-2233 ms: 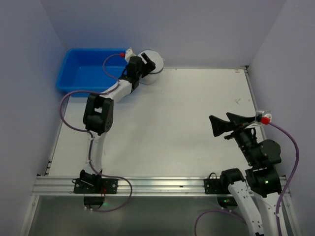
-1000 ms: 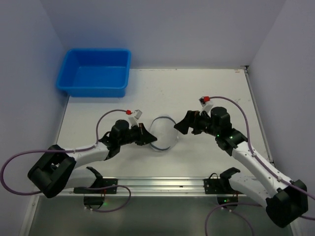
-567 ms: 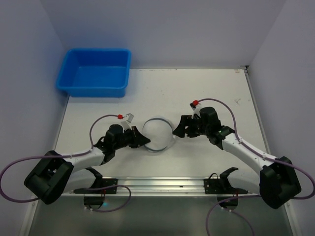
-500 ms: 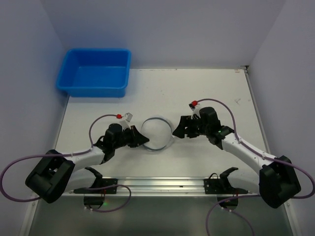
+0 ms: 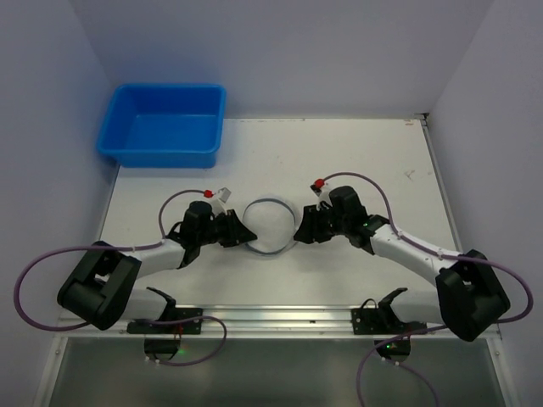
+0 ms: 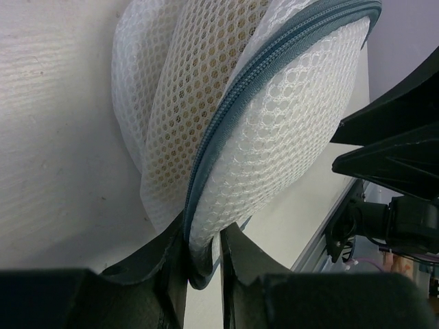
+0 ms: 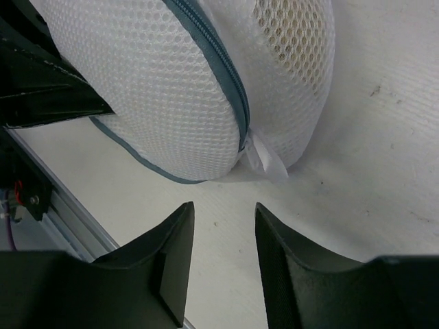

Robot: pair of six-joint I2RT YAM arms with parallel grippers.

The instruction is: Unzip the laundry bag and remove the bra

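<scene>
Left tool (image 6: pixel 202 257) pinches the domed white mesh laundry bag (image 6: pixel 281 157) at its grey zipper rim (image 6: pixel 218 127); right tool (image 7: pixel 223 211), parted, sits just beside it.

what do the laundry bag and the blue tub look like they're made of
The laundry bag: soft white synthetic-looking mesh, open honeycomb holes, creased folds; grey-blue zipper with woven-looking tape. The blue tub: probably rigid moulded plastic, smooth, slightly glossy, uniform colour.

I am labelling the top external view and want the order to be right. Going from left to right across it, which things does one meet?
blue tub → left gripper, pinching the bag's edge → laundry bag → right gripper, open beside the bag
</scene>
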